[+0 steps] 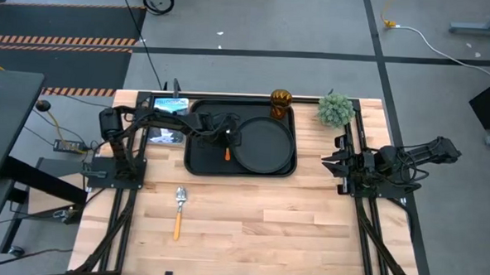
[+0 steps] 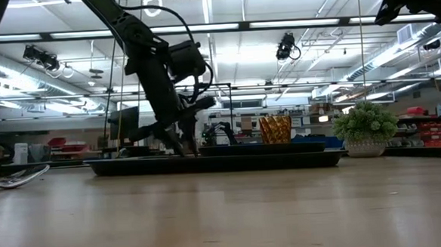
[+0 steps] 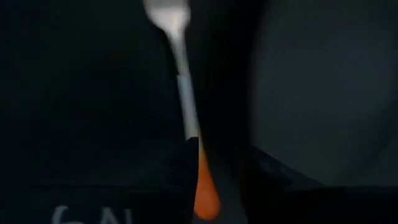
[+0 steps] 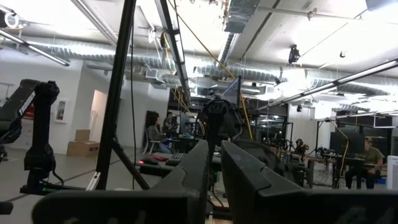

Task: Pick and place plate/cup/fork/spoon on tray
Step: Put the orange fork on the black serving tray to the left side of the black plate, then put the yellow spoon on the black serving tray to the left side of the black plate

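Note:
The black tray (image 1: 199,156) lies at the table's far middle. The round black plate (image 1: 265,147) sits in its right half. The fork lies on the tray left of the plate, its reddish-orange handle (image 1: 227,155) pointing toward the near edge. My left gripper (image 1: 227,139) is down over the fork, part open. The amber cup (image 1: 280,102) stands at the tray's far right corner; whether it is on the tray or just behind it, I cannot tell. The spoon (image 1: 178,211) lies flat on the bare table, near left. My right gripper (image 1: 328,162) is shut and empty at the table's right side. My left gripper is at the fork's orange handle (image 3: 205,186) with its two fingers part open, with the silver neck and head (image 3: 166,14) reaching out past them. The fingers slant down from the table's left and lie across the handle. The fork lies on the tray floor, beside the plate's rim.
A green potted plant (image 1: 336,110) stands at the table's far right, next to the cup. A small screen device (image 1: 168,106) sits left of the tray's far corner. Bare wooden table stretches across the near half.

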Available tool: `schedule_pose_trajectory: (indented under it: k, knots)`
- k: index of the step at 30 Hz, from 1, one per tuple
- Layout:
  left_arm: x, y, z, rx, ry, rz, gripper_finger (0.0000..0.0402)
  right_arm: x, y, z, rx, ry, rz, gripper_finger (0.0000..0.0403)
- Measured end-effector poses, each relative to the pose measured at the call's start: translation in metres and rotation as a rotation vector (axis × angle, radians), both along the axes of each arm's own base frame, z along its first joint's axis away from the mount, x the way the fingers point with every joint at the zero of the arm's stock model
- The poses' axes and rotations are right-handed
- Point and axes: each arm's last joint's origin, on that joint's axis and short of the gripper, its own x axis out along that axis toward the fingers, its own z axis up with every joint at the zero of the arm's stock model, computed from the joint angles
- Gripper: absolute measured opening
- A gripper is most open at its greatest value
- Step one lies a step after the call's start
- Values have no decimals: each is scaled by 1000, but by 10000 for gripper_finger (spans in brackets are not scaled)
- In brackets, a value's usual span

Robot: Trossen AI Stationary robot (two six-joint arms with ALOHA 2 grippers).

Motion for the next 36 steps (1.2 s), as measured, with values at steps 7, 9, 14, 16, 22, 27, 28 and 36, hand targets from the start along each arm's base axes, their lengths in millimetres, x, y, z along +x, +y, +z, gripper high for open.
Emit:
schedule_pose_trajectory:
  k: [7, 9, 14, 16, 22, 27, 28, 36]
  knots:
    - [-2, -37, 32, -55, -63, -118, 108, 0, 0, 0, -1, 5, 0, 50]
    - [-5, -52, 38, -64, -50, -138, 104, 0, 0, -1, -1, 6, -1, 50]
    - [-5, -97, 51, -139, -80, -218, 97, 0, 0, -1, 11, 8, 5, 50]
    - [-4, -120, 52, -199, -83, -248, 96, 0, 0, -1, 11, 12, 5, 50]
    - [-15, -190, 51, -265, -35, -255, 96, 1, 0, -3, 14, 32, 9, 50]
    - [-31, -235, 50, -346, 3, -201, 96, 1, 0, -2, 16, 27, 9, 50]
    - [-35, -241, 50, -364, 19, -184, 95, 1, 0, -2, 16, 25, 9, 50]
    - [-78, -272, 40, -393, 322, -20, 95, 1, 0, -2, 17, 25, 10, 50]
